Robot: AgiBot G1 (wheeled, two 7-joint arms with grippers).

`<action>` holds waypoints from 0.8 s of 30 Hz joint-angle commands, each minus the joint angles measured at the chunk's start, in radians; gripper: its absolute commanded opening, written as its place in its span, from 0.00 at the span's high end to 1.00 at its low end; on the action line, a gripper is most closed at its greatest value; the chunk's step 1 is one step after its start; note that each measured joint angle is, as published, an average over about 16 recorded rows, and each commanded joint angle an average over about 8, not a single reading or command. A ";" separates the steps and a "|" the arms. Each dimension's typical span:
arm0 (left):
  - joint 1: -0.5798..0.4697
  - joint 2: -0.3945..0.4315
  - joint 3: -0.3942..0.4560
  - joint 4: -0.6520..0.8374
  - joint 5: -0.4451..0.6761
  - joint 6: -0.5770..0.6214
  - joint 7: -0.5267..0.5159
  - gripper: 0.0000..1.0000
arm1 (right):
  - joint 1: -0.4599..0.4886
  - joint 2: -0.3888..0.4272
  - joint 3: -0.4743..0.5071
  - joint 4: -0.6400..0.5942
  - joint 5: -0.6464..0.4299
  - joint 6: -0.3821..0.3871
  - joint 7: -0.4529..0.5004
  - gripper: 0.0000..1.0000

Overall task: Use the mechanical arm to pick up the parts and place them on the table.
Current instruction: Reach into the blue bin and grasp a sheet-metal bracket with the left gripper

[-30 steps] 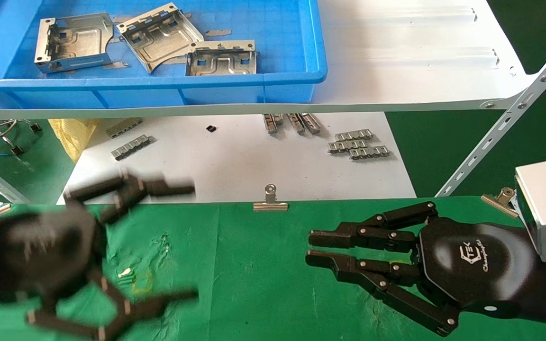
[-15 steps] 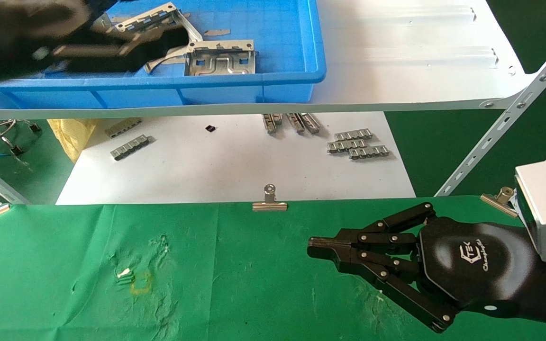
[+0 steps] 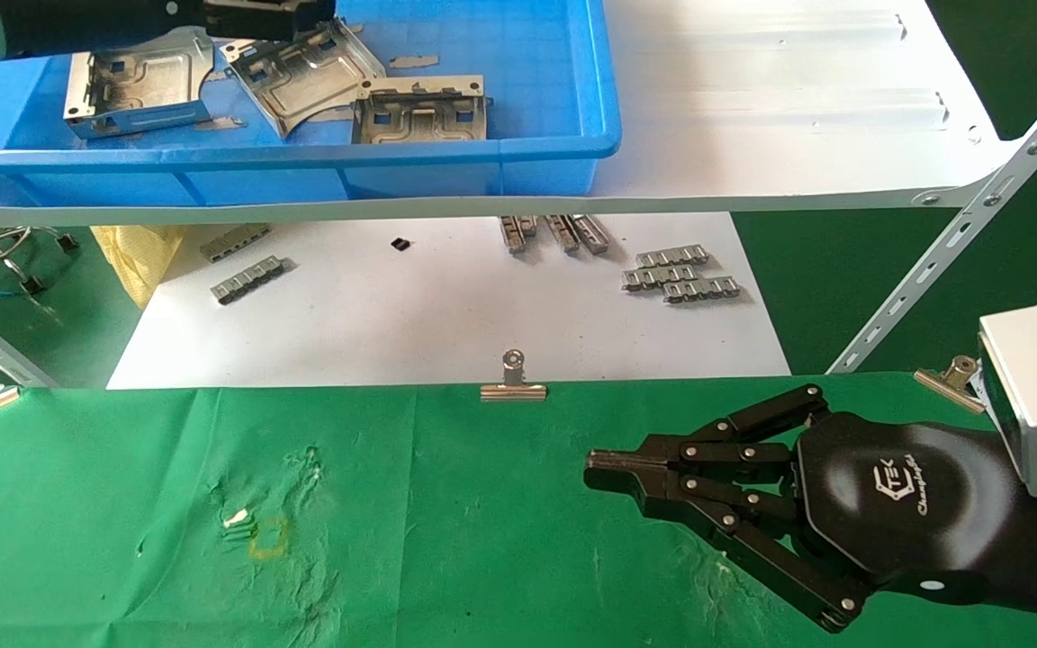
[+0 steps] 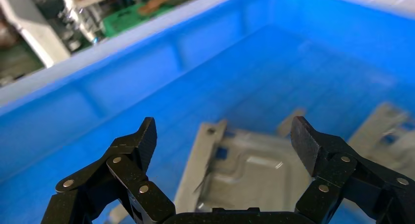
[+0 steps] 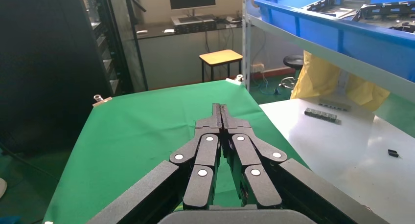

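Three silver square brackets lie in the blue bin (image 3: 302, 155): one at the left (image 3: 136, 83), one in the middle (image 3: 302, 70), one at the right (image 3: 419, 110). My left gripper (image 3: 302, 13) is open and empty, hovering over the back of the bin above the left and middle brackets. In the left wrist view my left gripper (image 4: 225, 136) has its fingers spread wide apart, with a bracket (image 4: 244, 168) below and between them, not touching. My right gripper (image 3: 595, 470) is shut and empty, hovering well above the green-cloth table (image 3: 446, 558); it also shows in the right wrist view (image 5: 220, 109).
The bin stands on a white shelf (image 3: 752, 108) with slanted metal struts (image 3: 951, 243) at the right. Below lies a white board (image 3: 446, 315) with small grey ridged strips (image 3: 680, 274). A binder clip (image 3: 513, 382) holds the cloth edge. A yellow mark (image 3: 268, 537) is on the cloth.
My left gripper moved across from above the green cloth to above the blue bin and now hovers over the brackets. My right gripper closed its fingers and stayed in place.
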 commanded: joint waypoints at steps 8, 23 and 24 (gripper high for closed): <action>-0.067 0.052 0.044 0.136 0.071 -0.034 0.032 1.00 | 0.000 0.000 0.000 0.000 0.000 0.000 0.000 1.00; -0.086 0.070 0.058 0.206 0.094 -0.111 0.097 1.00 | 0.000 0.000 0.000 0.000 0.000 0.000 0.000 1.00; -0.086 0.071 0.057 0.210 0.093 -0.114 0.099 1.00 | 0.000 0.000 0.000 0.000 0.000 0.000 0.000 1.00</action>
